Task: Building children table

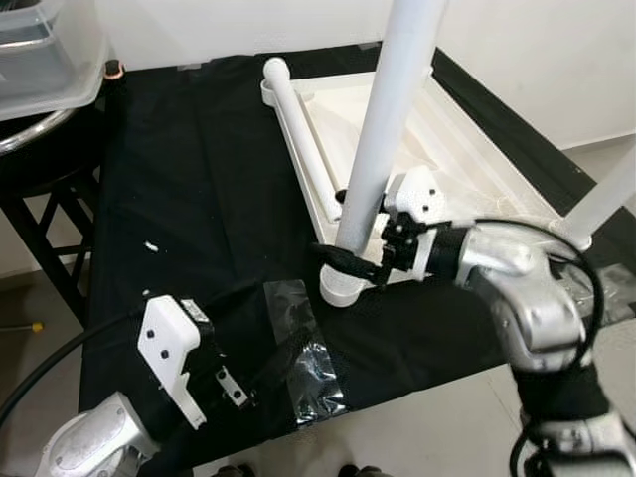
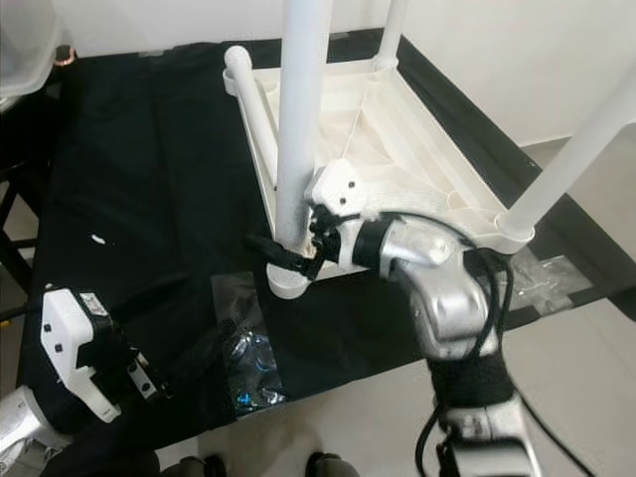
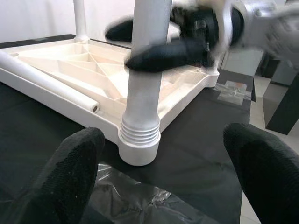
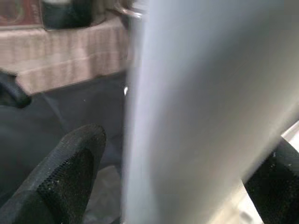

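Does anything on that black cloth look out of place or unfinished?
One white leg lies loose along the upturned tabletop's rim instead of standing in a socket. Crumpled clear plastic sits on the black cloth near the front edge.

Right arm: silver forearm bent at the elbow and reaching inward toward the robot's left, wrist roughly level. Right gripper (image 1: pixel 348 260): its two black fingers (image 3: pixel 166 55) lie on opposite sides of an upright white table leg (image 1: pixel 383 129), open around it just above its base. Left arm: low at the near edge, forearm raised. Left gripper (image 3: pixel 163 186): fingers spread wide apart, holding nothing.
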You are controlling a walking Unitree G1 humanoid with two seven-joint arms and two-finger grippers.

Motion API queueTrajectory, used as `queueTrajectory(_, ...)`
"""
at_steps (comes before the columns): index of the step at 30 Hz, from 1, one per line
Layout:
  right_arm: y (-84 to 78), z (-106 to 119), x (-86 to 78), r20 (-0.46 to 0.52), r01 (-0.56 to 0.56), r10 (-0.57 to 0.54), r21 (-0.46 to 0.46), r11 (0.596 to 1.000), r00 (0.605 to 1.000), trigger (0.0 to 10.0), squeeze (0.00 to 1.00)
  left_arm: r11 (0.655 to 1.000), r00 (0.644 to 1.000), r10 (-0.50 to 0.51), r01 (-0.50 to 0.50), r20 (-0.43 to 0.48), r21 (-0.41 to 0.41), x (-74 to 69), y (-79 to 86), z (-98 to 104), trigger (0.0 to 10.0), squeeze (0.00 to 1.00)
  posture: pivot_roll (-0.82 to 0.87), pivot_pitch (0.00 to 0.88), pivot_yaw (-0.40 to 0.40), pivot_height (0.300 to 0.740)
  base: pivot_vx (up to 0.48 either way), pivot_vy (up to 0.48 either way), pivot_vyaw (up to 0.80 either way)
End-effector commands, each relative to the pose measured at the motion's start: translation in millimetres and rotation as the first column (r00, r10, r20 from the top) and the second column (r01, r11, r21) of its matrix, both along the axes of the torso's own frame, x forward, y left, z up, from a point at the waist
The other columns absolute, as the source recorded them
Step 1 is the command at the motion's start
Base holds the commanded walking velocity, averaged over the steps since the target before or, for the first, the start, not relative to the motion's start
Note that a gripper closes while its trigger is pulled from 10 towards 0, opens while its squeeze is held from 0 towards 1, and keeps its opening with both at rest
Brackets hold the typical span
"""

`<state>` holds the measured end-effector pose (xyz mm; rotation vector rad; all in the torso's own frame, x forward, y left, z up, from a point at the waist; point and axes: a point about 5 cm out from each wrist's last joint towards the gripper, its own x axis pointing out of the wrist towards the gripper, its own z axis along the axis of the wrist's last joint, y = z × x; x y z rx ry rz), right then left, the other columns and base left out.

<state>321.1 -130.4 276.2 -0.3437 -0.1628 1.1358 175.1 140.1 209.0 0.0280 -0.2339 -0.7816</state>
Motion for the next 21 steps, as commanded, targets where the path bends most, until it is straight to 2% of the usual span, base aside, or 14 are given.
queueTrajectory(1,-5.1,4,3.4,-0.013,-0.059,0.059,0.032,0.998,0.998,10.0,0.00,1.000,1.000,0.018,-0.018,0.001,0.007,-2.3,2.5,-1,10.0,0.00,0.08,0.246,-0.070,0.740,0.000,0.000,0.00)
queueTrajectory(6,-12.7,10,13.6,-0.050,-0.138,0.139,0.033,0.990,0.989,10.0,0.00,1.000,1.000,0.026,-0.026,0.001,0.010,-3.5,3.7,-1,10.0,0.00,0.09,0.251,-0.075,0.740,0.000,0.000,0.00)
queueTrajectory(7,-14.5,10,16.7,-0.060,-0.148,0.150,0.032,0.988,0.987,4.5,0.00,1.000,1.000,0.027,-0.027,0.001,0.010,-4.0,3.6,-1,10.0,0.00,0.09,0.253,-0.076,0.740,0.000,0.000,0.00)
queueTrajectory(8,-14.5,10,16.7,-0.060,-0.148,0.150,0.032,0.988,0.987,4.5,0.00,1.000,1.000,0.027,-0.027,0.001,0.010,-4.0,3.6,-1,10.0,0.00,0.09,0.253,-0.076,0.740,0.000,0.000,0.00)
queueTrajectory(9,-17.4,10,22.9,-0.078,-0.164,0.167,0.041,0.986,0.983,0.0,0.00,1.000,1.000,0.029,-0.029,0.000,0.011,-5.0,3.5,-1,10.0,0.00,0.10,0.254,-0.077,0.740,0.000,0.000,0.00)
queueTrajectory(16,-21.9,5,28.2,-0.115,-0.210,0.214,0.046,0.977,0.970,0.0,0.00,0.999,0.999,0.036,-0.036,0.000,0.016,-6.4,4.4,-1,10.0,0.00,0.11,0.253,-0.078,0.740,0.000,0.000,0.00)
queueTrajectory(21,-25.3,-5,24.6,-0.132,-0.184,0.190,0.058,0.981,0.973,0.0,0.00,0.999,0.999,0.034,-0.034,0.003,0.015,-6.2,3.6,0,10.0,0.00,0.10,0.251,-0.084,0.740,0.000,0.000,0.00)
